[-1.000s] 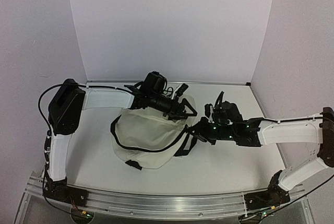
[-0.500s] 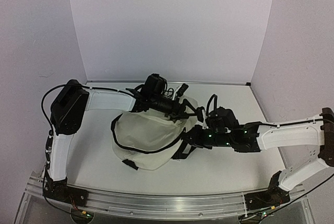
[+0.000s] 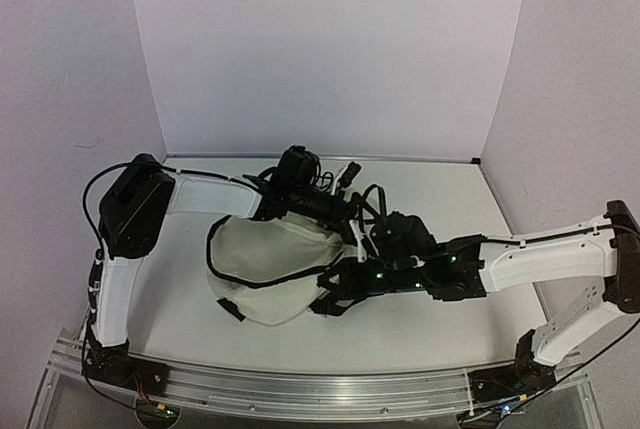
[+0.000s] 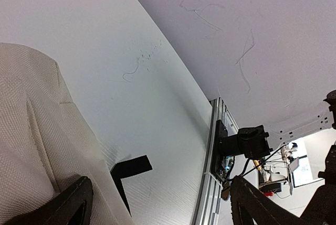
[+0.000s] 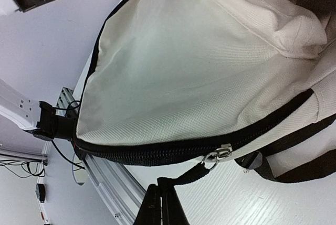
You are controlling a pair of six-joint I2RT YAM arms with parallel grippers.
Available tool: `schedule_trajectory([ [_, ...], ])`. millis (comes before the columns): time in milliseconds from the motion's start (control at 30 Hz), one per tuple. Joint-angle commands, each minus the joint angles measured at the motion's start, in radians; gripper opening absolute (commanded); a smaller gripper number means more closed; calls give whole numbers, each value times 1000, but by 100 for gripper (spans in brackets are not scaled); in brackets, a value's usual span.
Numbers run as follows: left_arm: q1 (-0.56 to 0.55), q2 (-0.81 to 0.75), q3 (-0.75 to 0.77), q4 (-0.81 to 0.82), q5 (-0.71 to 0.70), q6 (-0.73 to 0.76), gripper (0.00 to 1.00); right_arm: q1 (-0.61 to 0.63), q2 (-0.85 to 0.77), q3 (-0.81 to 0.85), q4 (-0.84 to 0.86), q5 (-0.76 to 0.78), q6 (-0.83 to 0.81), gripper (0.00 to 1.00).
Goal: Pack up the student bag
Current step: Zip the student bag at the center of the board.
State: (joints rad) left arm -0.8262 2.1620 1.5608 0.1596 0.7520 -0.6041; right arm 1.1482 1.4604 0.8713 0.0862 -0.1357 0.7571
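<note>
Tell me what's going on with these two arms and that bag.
Two robot arms are working on a cream backpack lying on the white table. The right gripper is shut on the black zipper pull, and the zipper looks closed along the stretch in view. The left gripper sits open at the bag's far edge, fabric beside one finger, gripping nothing visible.

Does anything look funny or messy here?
Nothing is spilled or broken. The student bag just lies slumped and wrinkled on the table, with a black strap trailing out loose.
</note>
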Motion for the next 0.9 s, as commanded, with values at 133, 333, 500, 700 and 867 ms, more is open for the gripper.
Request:
schedule_trajectory([
  [133,24,53,-1,-13,-101,26,91,101,47,178,29,-69,-88,0],
  [333,31,-77,13,-115,-171,148,93,101,-58,156,6,148,-29,30],
  [500,50,-251,-40,-226,-280,192,95,48,-167,106,-55,278,-4,56],
  [700,68,-427,-136,-392,-479,152,99,-197,-168,42,-85,170,6,67],
  [867,84,-553,-268,-500,-636,7,100,-364,-17,72,-113,77,-37,86],
])
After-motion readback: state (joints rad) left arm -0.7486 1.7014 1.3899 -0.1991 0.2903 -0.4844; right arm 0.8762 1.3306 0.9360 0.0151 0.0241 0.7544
